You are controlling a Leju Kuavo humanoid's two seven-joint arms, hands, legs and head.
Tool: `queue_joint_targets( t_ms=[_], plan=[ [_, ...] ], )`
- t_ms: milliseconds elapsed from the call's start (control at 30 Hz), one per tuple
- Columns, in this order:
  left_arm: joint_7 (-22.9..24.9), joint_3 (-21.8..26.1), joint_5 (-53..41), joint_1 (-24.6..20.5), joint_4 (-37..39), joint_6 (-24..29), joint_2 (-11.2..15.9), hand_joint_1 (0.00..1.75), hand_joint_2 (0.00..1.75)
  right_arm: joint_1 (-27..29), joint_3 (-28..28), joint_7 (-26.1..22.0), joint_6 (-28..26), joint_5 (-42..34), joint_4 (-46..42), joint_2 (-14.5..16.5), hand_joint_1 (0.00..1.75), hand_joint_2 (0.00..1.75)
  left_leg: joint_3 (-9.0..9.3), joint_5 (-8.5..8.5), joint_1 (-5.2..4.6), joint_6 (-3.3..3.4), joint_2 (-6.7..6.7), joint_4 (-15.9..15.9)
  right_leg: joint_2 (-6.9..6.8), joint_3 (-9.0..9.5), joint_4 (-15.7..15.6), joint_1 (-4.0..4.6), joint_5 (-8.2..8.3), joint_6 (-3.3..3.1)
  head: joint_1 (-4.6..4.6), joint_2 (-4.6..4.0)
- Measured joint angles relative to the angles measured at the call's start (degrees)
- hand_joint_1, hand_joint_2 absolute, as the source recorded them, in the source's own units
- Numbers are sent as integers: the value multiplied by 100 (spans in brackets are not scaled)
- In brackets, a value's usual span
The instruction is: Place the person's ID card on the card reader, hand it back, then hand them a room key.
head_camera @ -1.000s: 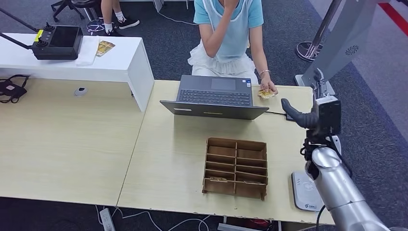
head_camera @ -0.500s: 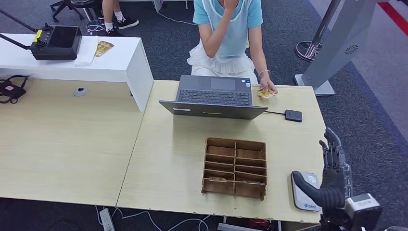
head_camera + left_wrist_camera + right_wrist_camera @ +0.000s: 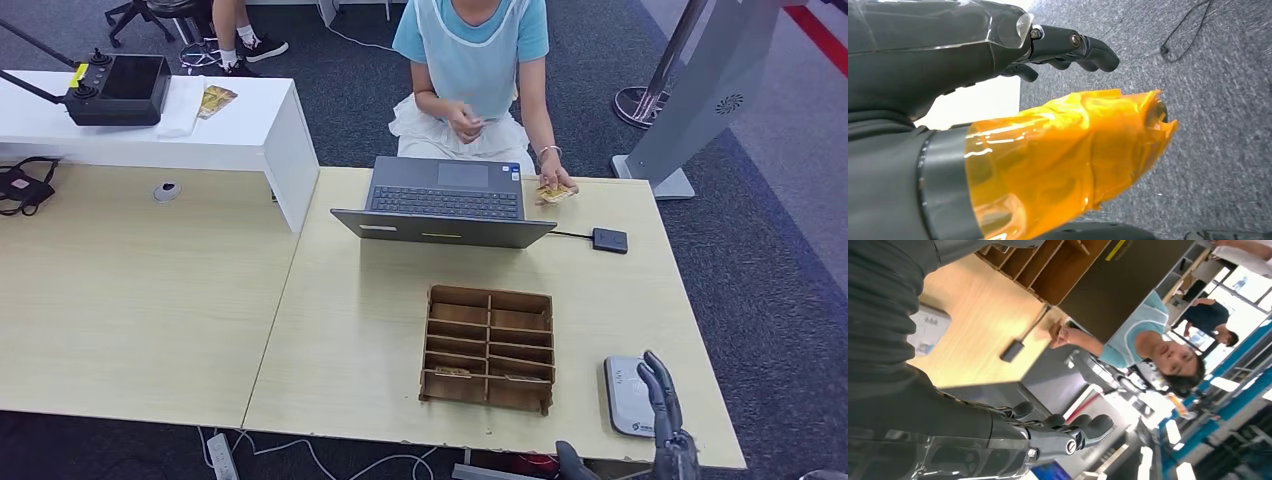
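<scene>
- The right hand point(image 3: 668, 425) is showing at the near right edge of the table point(image 3: 360, 330), just beside the card reader point(image 3: 630, 396). Its fingers point(image 3: 655, 385) are extending straight, slightly apart, and holding nothing.
- In the right wrist view, the right hand's fingers are lying side by side with nothing between them and the thumb.
- The left hand point(image 3: 998, 45) is hanging over grey carpet point(image 3: 1228, 100) in the left wrist view. Its fingers point(image 3: 1083, 47) are curving loosely, and its thumb, wrapped in orange film, is standing apart from them; nothing is held.
- The card reader is lying flat at the near right corner of the table, right of the wooden tray point(image 3: 489, 348).
- The ID card point(image 3: 553, 194) is resting under the person's hand point(image 3: 557, 180) at the far edge of the table, just beside the laptop point(image 3: 445, 202).
- The wooden tray is sitting between the laptop and the near table edge; small flat items are lying in its nearest compartments, too small to identify.
- The person point(image 3: 475, 60) is sitting behind the laptop.
</scene>
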Motion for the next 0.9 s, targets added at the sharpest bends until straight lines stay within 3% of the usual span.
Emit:
queue_joint_targets(
  t_ms=[133, 300, 400, 567, 667, 733, 833, 900],
  plan=[
    [149, -113, 0, -51, 84, -133, -30, 0, 0, 151, -366, -448, -4, 1138, 195, 771, 0, 175, 1, 0, 2, -1, 3, -2, 2, -1, 3, 2, -1, -2, 0, 0],
    [212, -211, 0, -80, 123, -255, -48, 0, 0, 196, -1126, -1302, -5, 1858, 470, 1815, 0, 175, 3, 1, 2, -2, 7, -3, 4, 0, 4, 1, -1, -2, -1, 0],
    [221, -260, 0, -98, 137, -307, -55, 0, 0, 186, -1493, -1392, -5, 2422, 544, 2223, 0, 175, 3, 1, 2, -2, 7, -3, 4, 2, 4, 0, -1, -2, 0, 0],
    [215, -296, 0, -123, 150, -367, -78, 0, 0, 122, -1952, -1391, -7, 3296, 575, 2622, 0, 175, 4, 1, 1, -1, 7, -2, 4, 6, 3, -1, 0, -2, 2, 0],
    [158, -298, 0, -128, 155, -347, -83, 0, 0, 66, -2073, -943, -7, 3724, 594, 2702, 0, 175, 4, 1, 0, -1, 7, -2, 4, 8, 2, -2, 0, -1, 1, 0],
    [88, -297, 0, -130, 157, -314, -87, 0, 0, 19, -2016, -145, -8, 4121, 599, 2598, 0, 175, 4, 0, 0, 0, 7, -2, 4, 8, 2, -2, 0, -1, 1, 0],
    [-4, -297, 0, -131, 157, -258, -96, 0, 0, -71, -1706, 1339, -10, 4571, 600, 2090, 0, 175, 4, 0, -1, 0, 7, -2, 4, 8, 1, -2, 0, -1, 1, 0],
    [-36, -296, 0, -130, 157, -230, -96, 0, 0, -120, -1550, 1749, -11, 4630, 609, 1731, 0, 175, 4, -1, -2, 1, 6, -2, 4, 9, 0, -3, 0, -1, 2, 0]
  ],
)
